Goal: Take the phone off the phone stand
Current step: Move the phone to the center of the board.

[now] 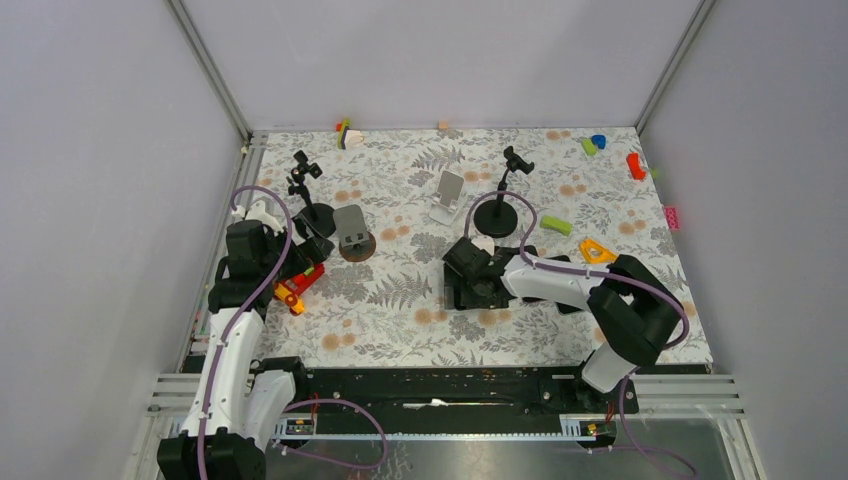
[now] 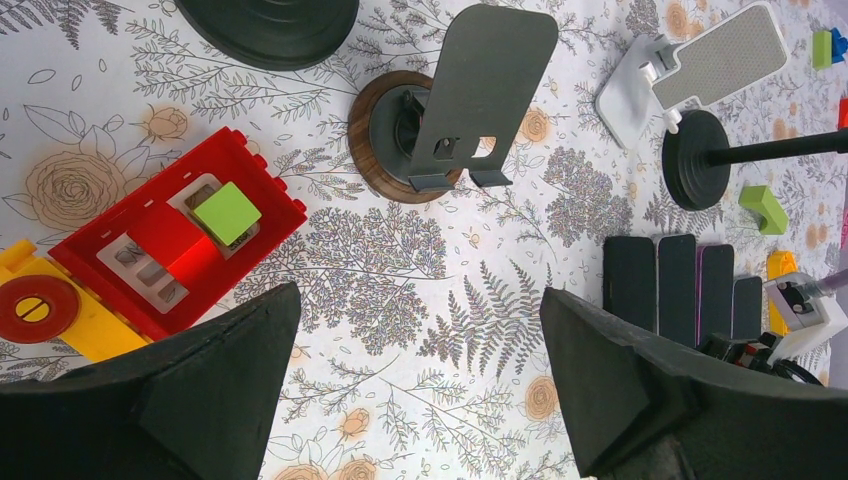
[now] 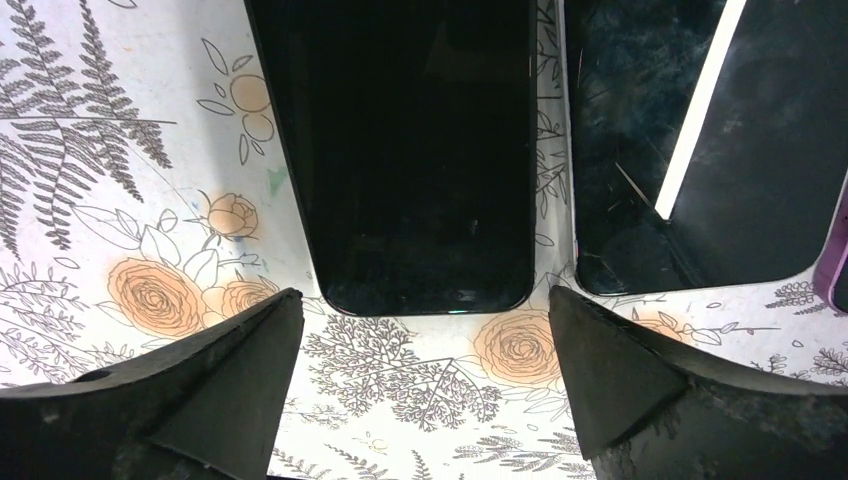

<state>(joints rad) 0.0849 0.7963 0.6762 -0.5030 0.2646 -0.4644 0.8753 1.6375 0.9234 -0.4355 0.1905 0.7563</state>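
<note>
right pincer hangs low over the flowered table cover, its two black fingers spread wide and gripping nothing. straight ahead of it a black phone lies flat on the cover, dark screen up, its near edge level with the fingertips in the wrist view. just right of that a second phone lies flat alongside, a bright strip reflected across its glass, and a sliver of purple casing shows at the far right border.

left pincer is also spread apart with nothing in its grip, over bare cover. directly ahead of it a grey phone stand rises from a round wooden base. ahead and to its left sits a red toy brick carrying a green cube. ahead and well to its right are a white phone stand and, beside it, a black disc base with a rod. to its right a row of phones lies flat, side by side, close to the black disc base.
</note>
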